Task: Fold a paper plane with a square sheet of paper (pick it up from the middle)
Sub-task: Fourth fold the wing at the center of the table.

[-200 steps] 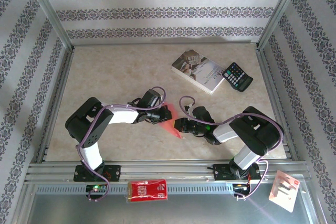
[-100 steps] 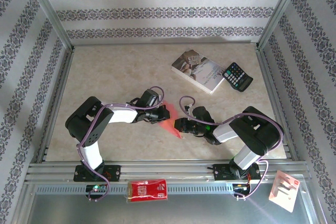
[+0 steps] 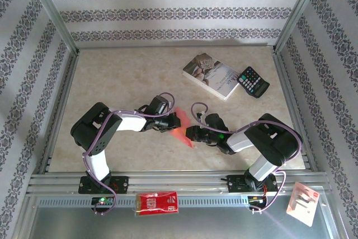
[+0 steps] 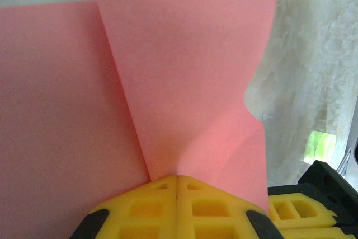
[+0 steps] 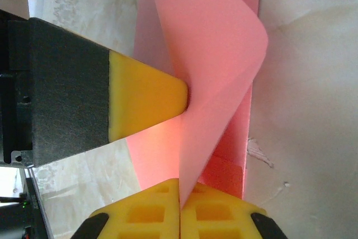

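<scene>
Left gripper (image 4: 177,178) clamped tight on the pink sheet of paper (image 4: 184,71); right gripper (image 5: 180,186) pinches it too. Sheet held between both, on the arms' side of the book (image 3: 211,75), loosely curled. Early stage, I judge: no sharp creases; nose and wings left.

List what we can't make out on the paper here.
Top external: left fingers and right fingers cover much of the square sheet of paper; folds too small to read.
Left wrist: sheet runs off the left and top edges; the fingers hide its pinched part.
Right wrist: the fingers hide its lower edge.
</scene>
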{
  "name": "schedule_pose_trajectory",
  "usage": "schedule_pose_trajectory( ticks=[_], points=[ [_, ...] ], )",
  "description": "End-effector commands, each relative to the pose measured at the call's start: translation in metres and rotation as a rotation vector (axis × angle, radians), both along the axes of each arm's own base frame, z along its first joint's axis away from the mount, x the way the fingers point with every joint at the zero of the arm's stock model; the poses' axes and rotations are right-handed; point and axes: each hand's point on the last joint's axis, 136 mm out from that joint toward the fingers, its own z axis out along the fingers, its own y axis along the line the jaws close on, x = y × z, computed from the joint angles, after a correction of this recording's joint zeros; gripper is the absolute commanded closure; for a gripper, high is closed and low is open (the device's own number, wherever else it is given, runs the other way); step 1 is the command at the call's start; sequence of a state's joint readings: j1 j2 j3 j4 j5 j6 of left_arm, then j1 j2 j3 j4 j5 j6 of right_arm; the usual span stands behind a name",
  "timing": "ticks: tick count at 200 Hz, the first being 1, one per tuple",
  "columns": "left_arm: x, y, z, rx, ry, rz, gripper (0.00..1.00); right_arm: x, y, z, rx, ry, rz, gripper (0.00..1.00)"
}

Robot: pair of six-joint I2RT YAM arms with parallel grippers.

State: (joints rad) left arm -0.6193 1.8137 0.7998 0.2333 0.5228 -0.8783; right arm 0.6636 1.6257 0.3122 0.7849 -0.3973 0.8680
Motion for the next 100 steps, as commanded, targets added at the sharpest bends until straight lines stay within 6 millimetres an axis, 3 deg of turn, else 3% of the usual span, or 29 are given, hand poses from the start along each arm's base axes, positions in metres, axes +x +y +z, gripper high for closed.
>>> schedule_pose_trajectory(
  ticks=[1, 100],
  points=[
    [-0.002, 0.023, -0.025, 0.081, 0.028, 0.032, 0.97, -0.004, -0.008, -0.012, -0.054, 0.043, -0.026, 0.92],
    [-0.004, 0.029, -0.034, 0.1, 0.036, 0.04, 0.98, -0.01, -0.009, -0.002, -0.032, 0.048, -0.029, 0.85]
  ],
)
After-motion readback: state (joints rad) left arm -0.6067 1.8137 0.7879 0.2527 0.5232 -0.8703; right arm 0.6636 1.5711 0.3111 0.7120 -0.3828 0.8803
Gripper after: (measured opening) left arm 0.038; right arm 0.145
